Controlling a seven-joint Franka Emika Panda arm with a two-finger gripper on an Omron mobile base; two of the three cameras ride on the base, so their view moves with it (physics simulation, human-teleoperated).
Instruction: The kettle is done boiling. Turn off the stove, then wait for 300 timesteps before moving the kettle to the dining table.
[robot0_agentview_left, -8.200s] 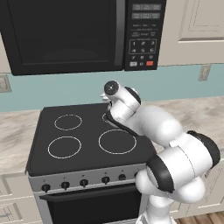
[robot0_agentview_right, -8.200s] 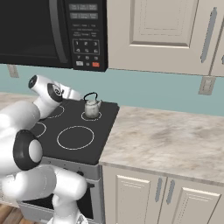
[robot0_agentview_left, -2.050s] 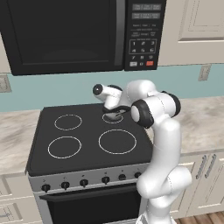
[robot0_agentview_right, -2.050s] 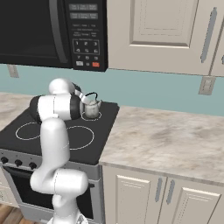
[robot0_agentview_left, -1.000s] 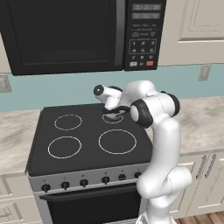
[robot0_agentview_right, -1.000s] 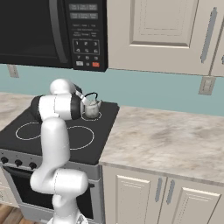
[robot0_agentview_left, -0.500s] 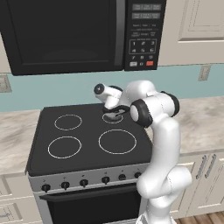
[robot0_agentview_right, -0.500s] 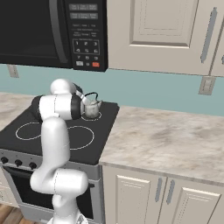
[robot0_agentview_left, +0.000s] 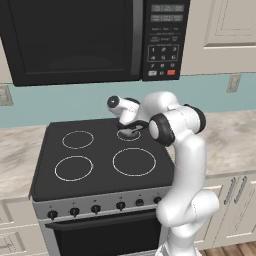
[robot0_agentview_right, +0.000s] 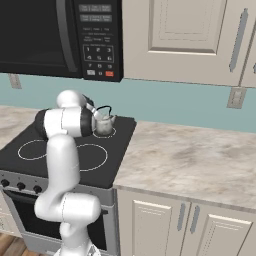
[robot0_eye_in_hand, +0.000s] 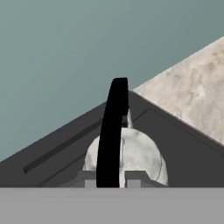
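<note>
My claw (robot0_eye_in_hand: 111, 180) is clamped on the kettle's black arched handle (robot0_eye_in_hand: 113, 131), low centre of the hand view. The kettle (robot0_agentview_right: 104, 124) sits on the rear burner at the stove's (robot0_agentview_left: 100, 160) back right, left of centre in the right base view. Judgement: lift straight up, keeping the body level. The microwave (robot0_agentview_left: 95, 40) overhangs closely above; the countertop (robot0_agentview_right: 200, 160) to the right offers open room.

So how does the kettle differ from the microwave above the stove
The kettle is small, squat and silver-grey; the microwave is large, boxy and black. The kettle sits on the stove's back right burner, while the microwave hangs above, off the cooktop. The gripper is closed on the kettle's handle; the microwave is untouched.
</note>
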